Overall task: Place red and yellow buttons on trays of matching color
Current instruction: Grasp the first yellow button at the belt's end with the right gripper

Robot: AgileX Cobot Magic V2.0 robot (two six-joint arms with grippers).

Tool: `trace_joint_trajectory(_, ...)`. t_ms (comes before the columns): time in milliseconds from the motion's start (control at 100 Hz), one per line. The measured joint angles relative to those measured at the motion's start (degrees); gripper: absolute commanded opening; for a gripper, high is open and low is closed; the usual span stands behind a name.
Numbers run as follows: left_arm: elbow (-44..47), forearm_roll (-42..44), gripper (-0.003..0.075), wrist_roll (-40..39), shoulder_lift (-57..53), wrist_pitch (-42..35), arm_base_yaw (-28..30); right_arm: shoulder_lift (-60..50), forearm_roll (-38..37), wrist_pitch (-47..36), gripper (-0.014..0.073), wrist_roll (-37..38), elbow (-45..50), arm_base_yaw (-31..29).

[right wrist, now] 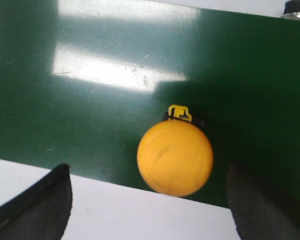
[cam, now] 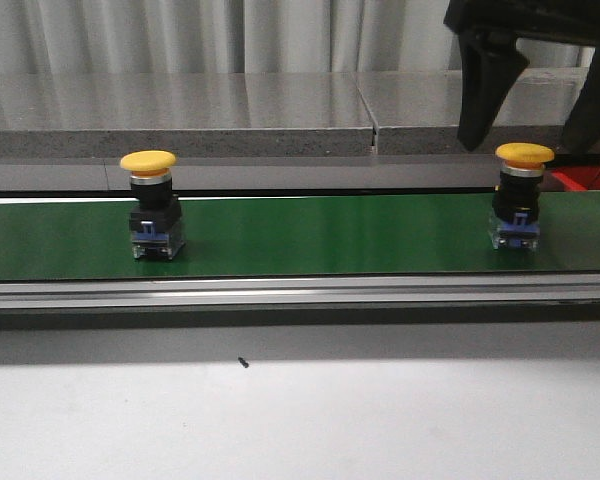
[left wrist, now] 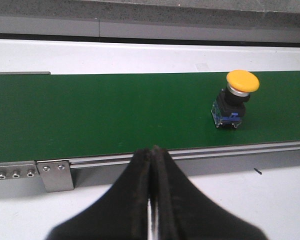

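Your right gripper (cam: 535,125) is hovering wide open over the right yellow button (cam: 521,195) (nothing held); your left gripper (left wrist: 151,165) is sitting closed, empty.

Two yellow mushroom-cap buttons stand upright on the green belt: one (cam: 151,205) at nine o'clock, the other (cam: 519,196) at three.
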Motion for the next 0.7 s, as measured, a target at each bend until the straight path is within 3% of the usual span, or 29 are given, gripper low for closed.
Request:
trace_joint_trajectory(80, 0.00, 0.00, -0.0020, 0.00, 0.00, 0.00, 0.00, 1.72, -0.56, -0.75, 0.0580, 0.99, 0.00, -0.24)
trace_joint_trajectory(270, 0.00, 0.00, -0.0020, 0.00, 0.00, 0.00, 0.00, 3.36, -1.34, -2.44, 0.0295, 1.47, 0.00, -0.33)
trace_joint_trajectory(340, 0.00, 0.00, -0.0020, 0.00, 0.00, 0.00, 0.00, 3.36, -1.84, -3.14, 0.0228, 1.47, -0.14, -0.33)
trace_joint_trajectory(700, 0.00, 0.00, -0.0020, 0.00, 0.00, 0.00, 0.00, -0.86, -2.19, -3.66, 0.0202, 1.59, 0.33, -0.89)
